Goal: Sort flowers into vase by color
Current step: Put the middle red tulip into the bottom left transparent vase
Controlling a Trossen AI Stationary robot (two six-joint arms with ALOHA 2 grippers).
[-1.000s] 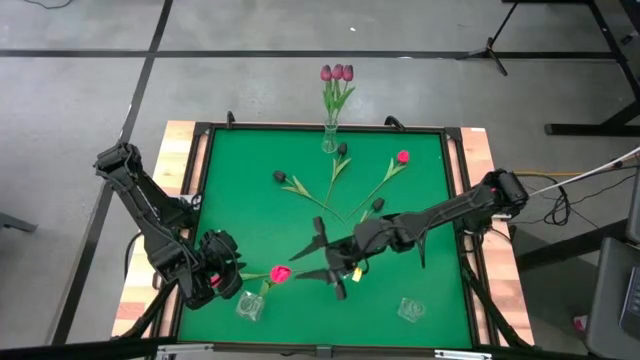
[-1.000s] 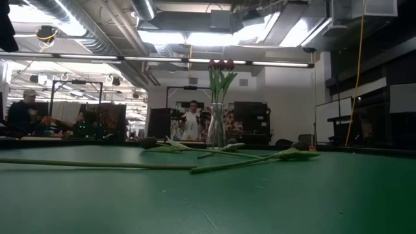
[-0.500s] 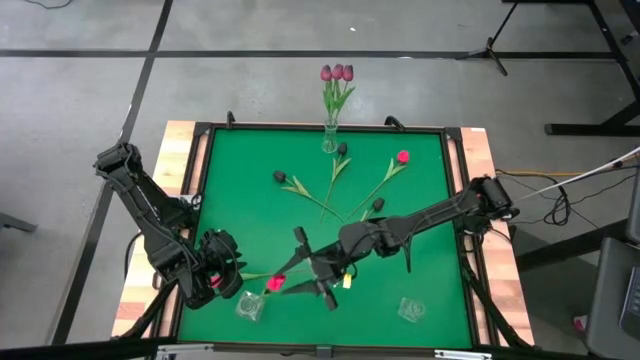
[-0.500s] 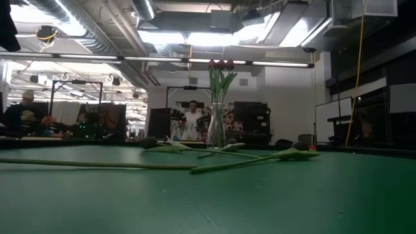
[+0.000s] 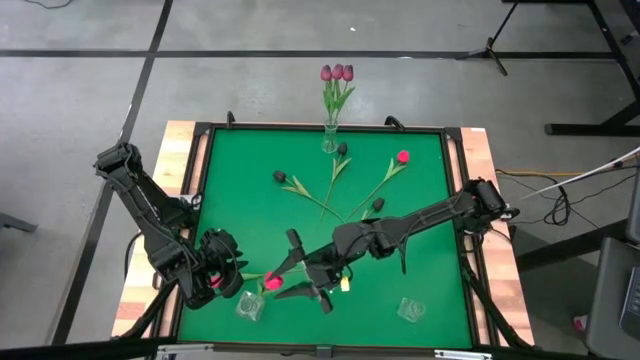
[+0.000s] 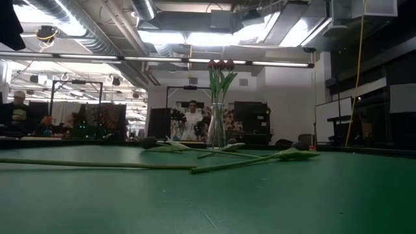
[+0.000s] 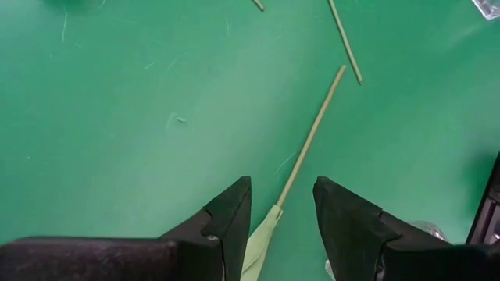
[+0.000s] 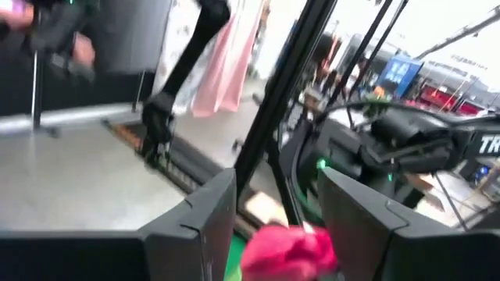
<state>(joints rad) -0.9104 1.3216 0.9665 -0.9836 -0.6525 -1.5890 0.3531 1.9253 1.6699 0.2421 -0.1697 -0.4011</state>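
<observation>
A: What can be counted as done?

B: Three mauve tulips (image 5: pixel 337 73) are seen standing in the far vase (image 5: pixel 329 140), at the far edge of the green table (image 5: pixel 420 230). That colour is judged sorted.

A: And what is left?

B: Three dark tulips (image 5: pixel 341 149) lie loose on the mat near the middle, their stems crossing toward one point. A pink tulip (image 5: pixel 402 157) lies with them, its head toward the far right. Two vases wait at the near edge: one near left (image 5: pixel 250 306), with a pink tulip in it, one near right (image 5: pixel 410 310), empty. Nothing has been put in the near-right one, so roughly two thirds of the sorting is judged outstanding.

A: Which flower is in hand?

B: A second pink tulip (image 5: pixel 272 283) is held high over the near-left part of the mat, its stem in the left vase. Its pink head is held by the right gripper (image 5: pixel 305 275), and is seen between those fingers in the right wrist view. The step is judged to be delivery of this flower to the near-left vase.

A: And the left gripper (image 7: pixel 281 218)?

B: It is kept at the near-left corner, low over the mat, jaws apart. A stem (image 7: pixel 311 140) and leaf lie on the mat between the fingers, but nothing is gripped.
</observation>
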